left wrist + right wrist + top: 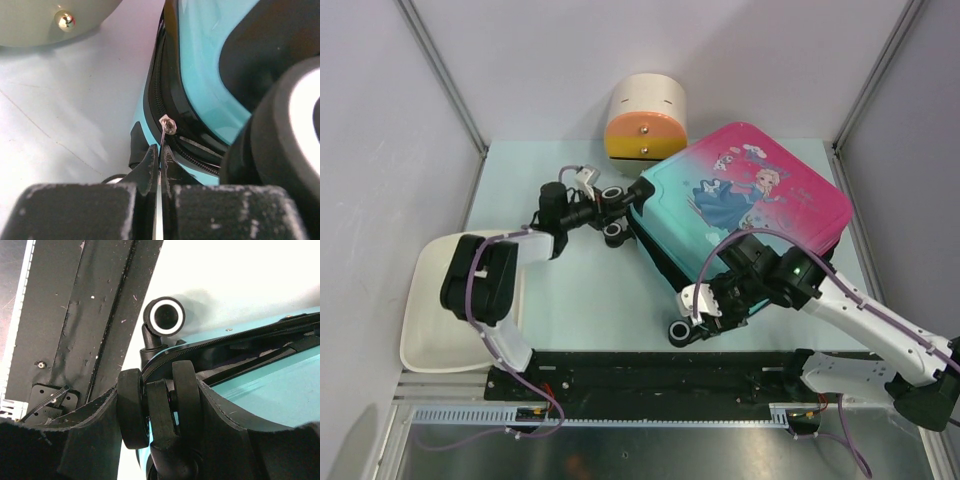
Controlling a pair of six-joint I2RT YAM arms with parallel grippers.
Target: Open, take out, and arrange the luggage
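From above, the luggage (760, 190) is seen lying on the table's (580, 290) right half. Only in the left wrist view is the left gripper (160, 167) shown pinched shut on the zipper pull (168, 126). In its own view, the right gripper (157, 405) is shown clamped on a wheel (131, 410).

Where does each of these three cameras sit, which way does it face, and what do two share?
Top external: above, behind the arm bases, looking down at the table; both arms show.
Left wrist: on the left arm, facing the luggage zipper; left end effector pinches its pull.
Right wrist: on the right arm, facing a luggage wheel; right end effector clamps it.
Shared: top and left wrist both show the cream box.
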